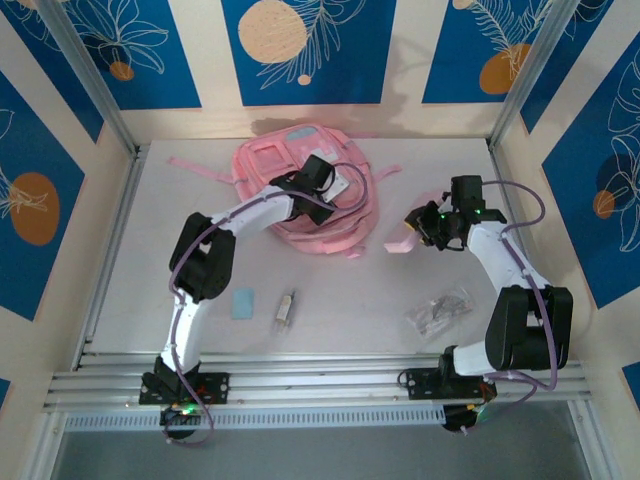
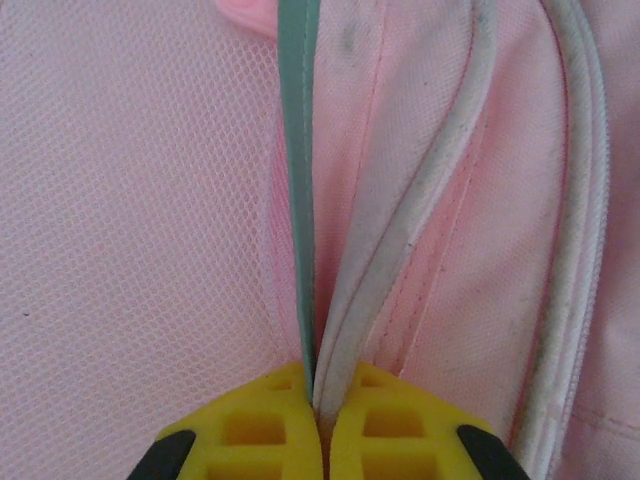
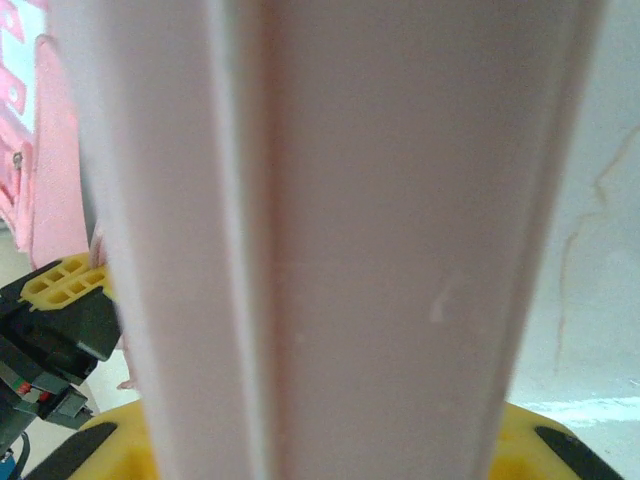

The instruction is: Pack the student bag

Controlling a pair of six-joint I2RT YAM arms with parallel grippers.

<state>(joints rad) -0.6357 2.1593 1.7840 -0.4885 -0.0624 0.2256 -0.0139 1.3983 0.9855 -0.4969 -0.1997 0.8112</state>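
The student bag point(image 1: 300, 190), pink and soft, lies at the back middle of the table. My left gripper point(image 1: 325, 180) rests on top of it. In the left wrist view its yellow fingers point(image 2: 270, 430) are shut on a fold of the bag's edge, pinching the blue-grey trim point(image 2: 298, 200) and a pale piping point(image 2: 400, 250) together. To the bag's right, my right gripper point(image 1: 425, 228) is shut on a flat pink pencil case point(image 1: 403, 243), held above the table. That case point(image 3: 330, 240) hides most of the right fingers point(image 3: 528, 440). The bag point(image 3: 55, 170) shows at the left.
A small blue card point(image 1: 243, 304) and a short metallic item point(image 1: 286, 309) lie at the front left. A clear plastic pouch point(image 1: 440, 312) with dark contents lies at the front right. Aluminium rails point(image 1: 320, 385) run along the near edge; walls close in the other three sides.
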